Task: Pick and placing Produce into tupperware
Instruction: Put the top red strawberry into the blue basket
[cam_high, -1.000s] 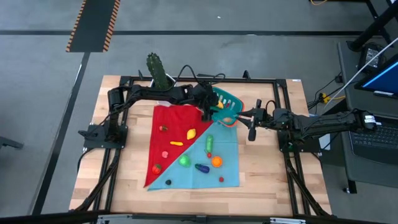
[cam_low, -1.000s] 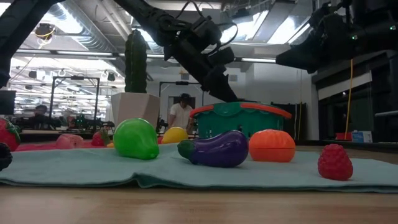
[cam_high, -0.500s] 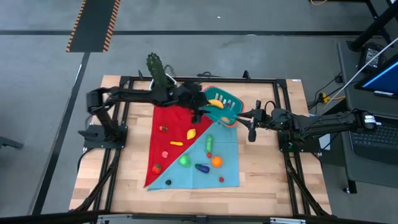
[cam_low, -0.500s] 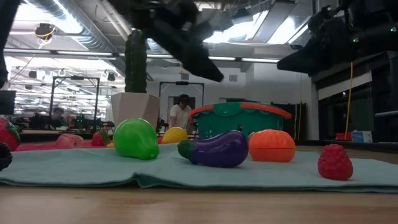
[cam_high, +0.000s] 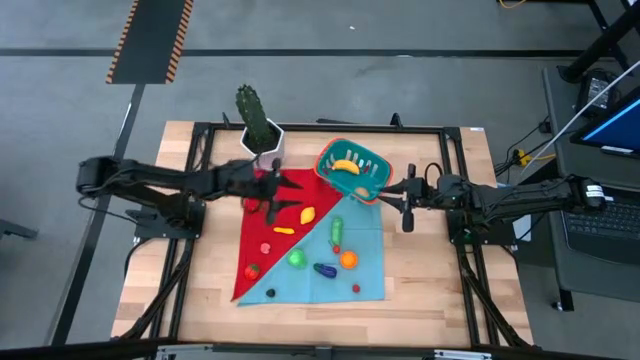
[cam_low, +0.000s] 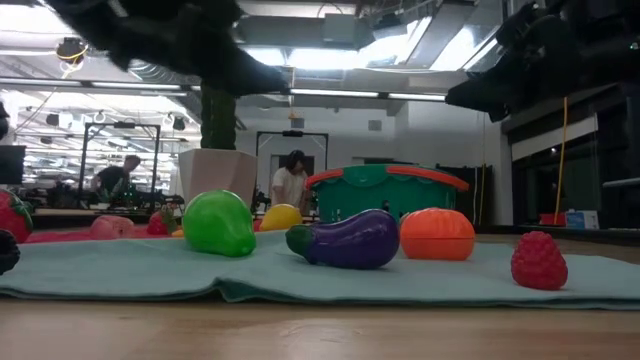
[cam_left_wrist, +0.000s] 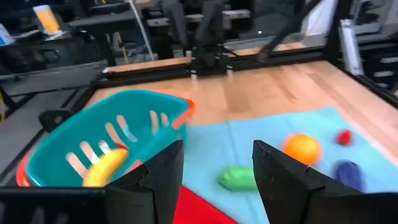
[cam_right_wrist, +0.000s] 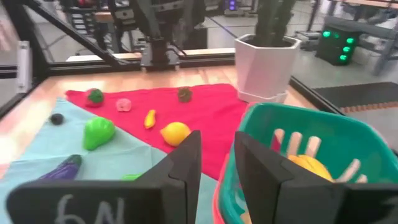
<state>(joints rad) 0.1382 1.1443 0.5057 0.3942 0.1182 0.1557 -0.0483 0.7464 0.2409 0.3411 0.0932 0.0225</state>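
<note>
Wooden table (cam_high: 420, 290) carries a two-tone cloth (cam_high: 365, 240), red on one half and teal on the other.

1. Locate the tupperware (cam_high: 330, 156) at 1 o'clock from the cloth centre, with the cactus pot (cam_high: 264, 142) at 11 o'clock. 1 yellow banana (cam_high: 346, 166) already lies inside the tub.
2. The left gripper (cam_high: 272, 195) hangs over the red half, jaws parted to a middling gap and empty. It looks to be on its way to the next pick.
3. The right gripper (cam_high: 405, 205) waits just beside the tub at 4 o'clock, jaws slightly open. It does not touch the rim.
4. The lemon (cam_high: 307, 214), at 4 o'clock from the left gripper, looks the nearest candidate. Centre the jaws over it, descend vertically, and avoid pinching cloth.
5. The rest of the Produce (cam_high: 347, 259) lies loose on the cloth, well apart.
</note>
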